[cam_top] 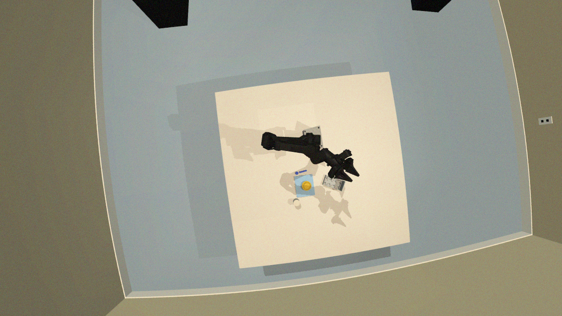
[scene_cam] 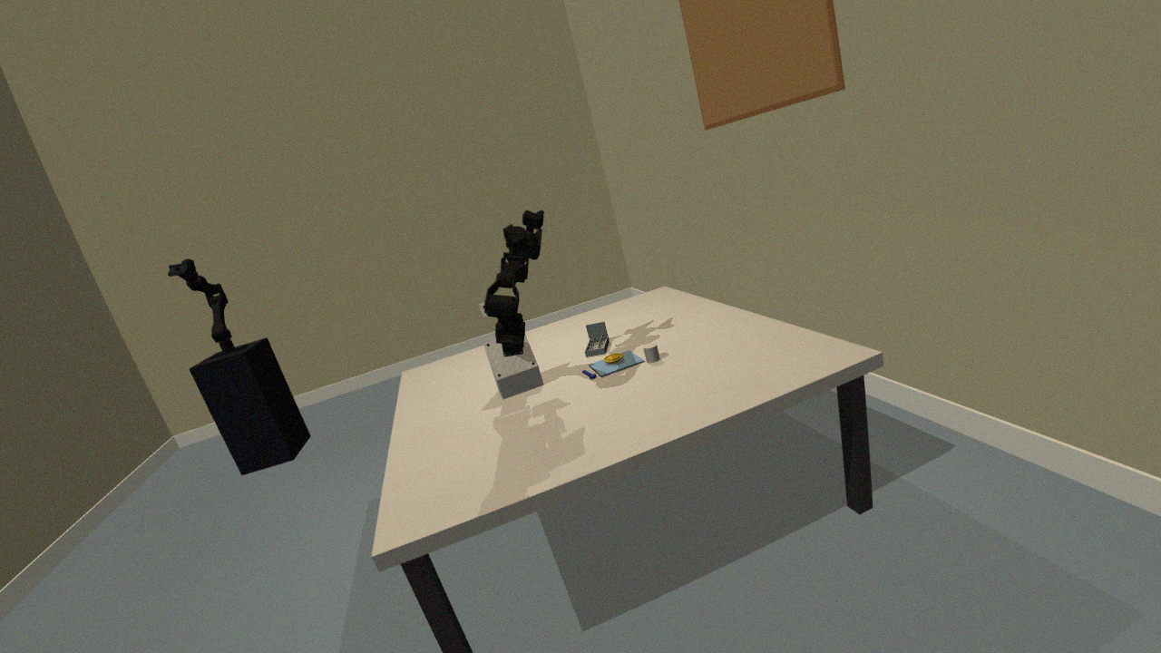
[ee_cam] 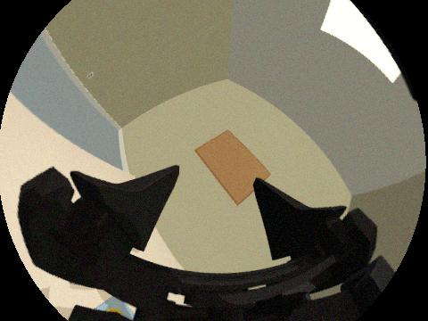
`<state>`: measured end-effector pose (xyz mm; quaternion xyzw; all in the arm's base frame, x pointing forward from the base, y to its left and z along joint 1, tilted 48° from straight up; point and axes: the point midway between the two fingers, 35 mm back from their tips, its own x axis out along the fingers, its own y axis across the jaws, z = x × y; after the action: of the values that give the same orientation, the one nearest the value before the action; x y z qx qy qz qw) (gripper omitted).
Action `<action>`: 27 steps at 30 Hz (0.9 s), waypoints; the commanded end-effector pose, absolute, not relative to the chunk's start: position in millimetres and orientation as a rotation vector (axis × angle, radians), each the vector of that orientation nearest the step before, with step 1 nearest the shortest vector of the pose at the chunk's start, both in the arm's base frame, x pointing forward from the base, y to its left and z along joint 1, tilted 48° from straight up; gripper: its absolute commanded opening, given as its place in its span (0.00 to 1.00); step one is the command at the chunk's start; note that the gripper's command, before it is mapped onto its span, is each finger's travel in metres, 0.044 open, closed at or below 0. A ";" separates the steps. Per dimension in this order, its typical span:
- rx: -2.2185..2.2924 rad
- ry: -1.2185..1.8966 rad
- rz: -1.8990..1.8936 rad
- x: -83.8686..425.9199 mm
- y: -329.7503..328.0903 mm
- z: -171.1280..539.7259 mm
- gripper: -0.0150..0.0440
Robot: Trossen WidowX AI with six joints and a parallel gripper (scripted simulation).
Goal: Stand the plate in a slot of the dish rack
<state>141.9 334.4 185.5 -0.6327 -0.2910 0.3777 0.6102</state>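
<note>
A small round yellow plate (cam_top: 306, 185) (scene_cam: 613, 357) lies flat on a light blue mat (cam_top: 298, 192) (scene_cam: 632, 365). A sliver of the plate (ee_cam: 113, 311) shows at the bottom of the wrist view. The small grey dish rack (cam_top: 332, 182) (scene_cam: 596, 349) stands on the table beside the mat, with a raised dark panel at one end; no plate shows in it, and its slots are too small to make out. My gripper (cam_top: 355, 178) (ee_cam: 218, 176) is open and empty, raised high above the table. In the wrist view it points toward the walls, with an orange wall panel beyond the fingers.
A pale cup (cam_top: 296, 202) (scene_cam: 651, 355) stands just off the mat. A small dark blue object (cam_top: 302, 171) (scene_cam: 588, 374) lies at the mat's side nearer my base (scene_cam: 519, 375). Another arm (scene_cam: 217, 312) stands on a black pedestal (scene_cam: 249, 414) away from the table.
</note>
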 end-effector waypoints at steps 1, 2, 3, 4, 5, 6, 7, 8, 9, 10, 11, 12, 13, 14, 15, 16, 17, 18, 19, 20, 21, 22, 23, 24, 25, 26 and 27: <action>-1.464 -0.589 0.873 155.2 331.7 175.9 0.93; -1.462 -0.561 0.874 159.6 330.4 173.1 0.93; -1.460 -0.529 0.874 164.6 328.8 169.9 0.93; -1.457 -0.496 0.873 169.7 327.0 166.6 0.93; -1.454 -0.464 0.872 174.8 325.1 163.3 0.93; -1.451 -0.431 0.871 179.8 323.0 160.1 0.93; -1.447 -0.398 0.869 184.8 320.9 156.8 0.93; -1.443 -0.366 0.866 189.7 318.6 153.6 0.93; -1.438 -0.333 0.863 194.5 316.1 150.4 0.93; -1.433 -0.301 0.859 199.4 313.6 147.2 0.93; -1.428 -0.269 0.851 204.5 310.6 144.6 0.93; -1.422 -0.237 0.842 209.5 307.6 142.0 0.93; -1.415 -0.205 0.833 214.5 304.5 139.5 0.93; -1.409 -0.174 0.823 219.4 301.3 137.0 0.93; -1.402 -0.143 0.813 224.2 297.9 134.5 0.93; -1.394 -0.112 0.802 228.9 294.5 132.0 0.93; -1.387 -0.081 0.791 233.6 290.9 129.6 0.93; -1.379 -0.051 0.779 238.2 287.2 127.1 0.93; -1.371 -0.021 0.767 242.7 283.4 124.7 0.93; -1.363 0.009 0.755 247.2 279.6 122.3 0.93; -1.355 0.042 0.743 251.5 275.6 119.6 0.93; -1.348 0.077 0.730 255.9 271.3 116.7 0.93; -1.339 0.111 0.716 260.3 266.8 113.9 0.93; -1.331 0.146 0.701 264.5 262.3 111.2 0.93; -1.322 0.179 0.686 268.6 257.6 108.5 0.93; -1.313 0.213 0.671 272.6 252.8 105.9 0.93; -1.304 0.246 0.655 276.4 247.9 103.3 0.93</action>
<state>265.5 260.8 112.9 -0.6003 0.0695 0.3163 0.7313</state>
